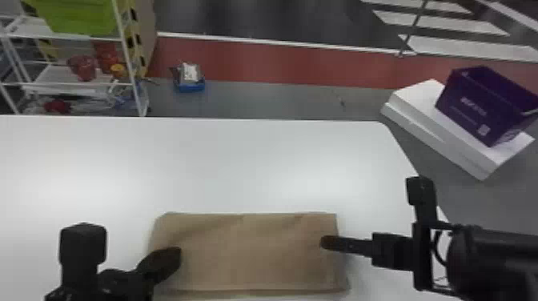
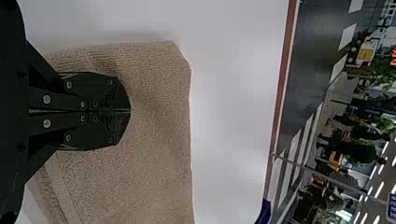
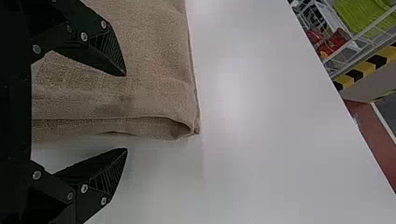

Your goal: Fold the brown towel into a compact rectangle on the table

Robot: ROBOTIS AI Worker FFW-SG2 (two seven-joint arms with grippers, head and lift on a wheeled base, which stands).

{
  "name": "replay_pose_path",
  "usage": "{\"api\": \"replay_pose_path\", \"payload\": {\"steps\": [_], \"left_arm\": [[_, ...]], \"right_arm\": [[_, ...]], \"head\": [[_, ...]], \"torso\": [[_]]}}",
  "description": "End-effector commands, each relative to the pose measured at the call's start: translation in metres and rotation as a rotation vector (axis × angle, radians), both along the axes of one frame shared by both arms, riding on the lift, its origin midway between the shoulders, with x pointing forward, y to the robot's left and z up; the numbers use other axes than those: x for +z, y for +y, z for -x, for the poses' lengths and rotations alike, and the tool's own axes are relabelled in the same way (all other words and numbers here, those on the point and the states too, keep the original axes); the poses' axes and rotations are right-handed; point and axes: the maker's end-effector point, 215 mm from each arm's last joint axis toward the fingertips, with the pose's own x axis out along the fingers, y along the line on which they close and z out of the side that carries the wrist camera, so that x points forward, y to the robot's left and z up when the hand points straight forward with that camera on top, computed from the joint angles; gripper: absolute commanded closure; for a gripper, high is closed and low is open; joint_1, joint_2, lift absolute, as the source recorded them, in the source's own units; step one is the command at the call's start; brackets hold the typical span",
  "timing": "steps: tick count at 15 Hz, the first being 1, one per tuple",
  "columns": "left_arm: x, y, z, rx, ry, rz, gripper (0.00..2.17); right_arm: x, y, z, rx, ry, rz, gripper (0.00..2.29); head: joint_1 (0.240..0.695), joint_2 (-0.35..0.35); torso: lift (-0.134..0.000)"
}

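Note:
The brown towel (image 1: pixel 256 252) lies folded as a wide rectangle along the table's near side. Over its left part is my left gripper (image 1: pixel 178 254); in the left wrist view the towel (image 2: pixel 154 112) spreads beneath that gripper (image 2: pixel 130 111), whose two fingers are pressed together with no cloth visible between them. At the towel's right edge is my right gripper (image 1: pixel 325 243). The right wrist view has this gripper (image 3: pixel 126 112) open, one finger above the towel (image 3: pixel 149 60) and the other beyond its layered side edge, over bare table.
The white table (image 1: pixel 240 164) extends beyond the towel, its far right corner cut at a slant. Off the table to the right, a purple bin (image 1: pixel 468 104) sits on a white box (image 1: pixel 424 124). A white shelf rack (image 1: pixel 80 84) stands behind the table at the left.

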Motion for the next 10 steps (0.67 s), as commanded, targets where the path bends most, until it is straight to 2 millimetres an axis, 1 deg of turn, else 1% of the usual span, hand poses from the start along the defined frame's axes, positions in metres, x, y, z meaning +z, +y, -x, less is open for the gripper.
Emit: {"api": "replay_pose_path", "payload": {"steps": [1, 4, 6, 8, 10], "left_arm": [[0.001, -0.003, -0.001, -0.002, -0.001, 0.009, 1.82], [0.001, -0.001, -0.002, 0.0, -0.007, 0.012, 1.82], [0.002, -0.001, -0.003, 0.001, -0.01, 0.016, 1.82], [0.003, -0.002, -0.003, 0.0, -0.011, 0.019, 1.82], [0.002, -0.002, -0.003, 0.0, -0.01, 0.019, 1.82]], "right_arm": [[0.001, 0.001, -0.008, 0.006, -0.001, 0.031, 0.37], [-0.003, 0.003, -0.014, 0.012, 0.01, 0.051, 0.38], [-0.006, 0.004, -0.014, 0.019, 0.019, 0.057, 0.38], [-0.01, 0.01, -0.016, 0.032, 0.029, 0.062, 0.47], [-0.015, 0.014, -0.016, 0.043, 0.044, 0.067, 0.47]], "head": [[0.695, -0.166], [0.695, -0.165], [0.695, -0.162], [0.695, -0.159], [0.695, -0.153]], "torso": [[-0.124], [-0.124], [-0.124], [-0.124], [-0.124]]}}
